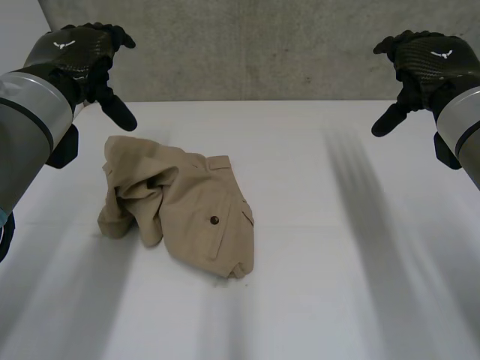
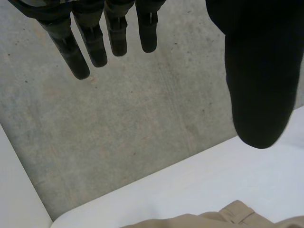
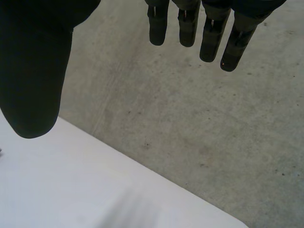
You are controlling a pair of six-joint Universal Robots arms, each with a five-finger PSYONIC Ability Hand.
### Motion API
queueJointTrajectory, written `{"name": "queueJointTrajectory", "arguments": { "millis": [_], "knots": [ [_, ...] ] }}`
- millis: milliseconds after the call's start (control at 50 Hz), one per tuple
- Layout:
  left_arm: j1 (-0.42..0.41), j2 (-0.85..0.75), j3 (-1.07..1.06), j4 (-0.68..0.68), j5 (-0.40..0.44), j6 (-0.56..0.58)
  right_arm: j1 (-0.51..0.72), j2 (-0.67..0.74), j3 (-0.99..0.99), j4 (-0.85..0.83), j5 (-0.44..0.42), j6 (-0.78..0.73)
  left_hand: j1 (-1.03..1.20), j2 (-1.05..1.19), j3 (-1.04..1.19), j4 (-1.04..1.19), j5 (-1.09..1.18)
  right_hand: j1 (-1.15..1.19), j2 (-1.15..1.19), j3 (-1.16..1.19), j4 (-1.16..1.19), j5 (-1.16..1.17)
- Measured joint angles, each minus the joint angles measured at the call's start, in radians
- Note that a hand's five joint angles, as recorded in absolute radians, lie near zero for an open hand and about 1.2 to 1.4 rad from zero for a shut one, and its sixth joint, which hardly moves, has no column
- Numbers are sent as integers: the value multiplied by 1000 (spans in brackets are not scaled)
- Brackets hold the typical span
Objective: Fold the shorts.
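Note:
Tan shorts (image 1: 180, 208) lie crumpled on the white table (image 1: 315, 247), left of its middle, with a buttoned pocket flap facing up and one part bunched over itself. My left hand (image 1: 90, 56) hovers raised above the table's far left, open, with nothing in it. Its wrist view has straight fingers (image 2: 109, 33) and thumb (image 2: 259, 71) above a strip of the shorts (image 2: 223, 218). My right hand (image 1: 424, 64) hovers high at the far right, open and empty, far from the shorts. Its fingers (image 3: 209, 28) and thumb (image 3: 33, 71) are spread.
A grey concrete wall (image 1: 255, 45) stands behind the table's far edge. The table's left edge runs close beside the shorts.

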Motion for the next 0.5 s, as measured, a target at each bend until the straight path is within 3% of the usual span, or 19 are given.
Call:
{"name": "queueJointTrajectory", "arguments": {
  "millis": [160, 260, 340, 500],
  "knots": [
    [-7, 0, -51, -10, 65, 82, 7, 28, 27, 88, -93, -197, 114, 123, 114, 118, 124, 0, 0, 0, 0, 0],
    [-6, -1, -132, -39, 138, 228, 44, 88, 38, 252, -213, -283, 449, 434, 420, 424, 421, 0, 0, 0, 0, 0],
    [1, 0, -201, -53, 155, 277, 82, 131, 48, 299, -250, -228, 555, 553, 548, 550, 546, 0, 0, 0, 0, 0],
    [69, 36, -402, -44, 153, 280, 192, 214, 105, 219, -252, 63, 346, 353, 355, 349, 352, 0, 0, 0, 0, 0]
  ]
}}
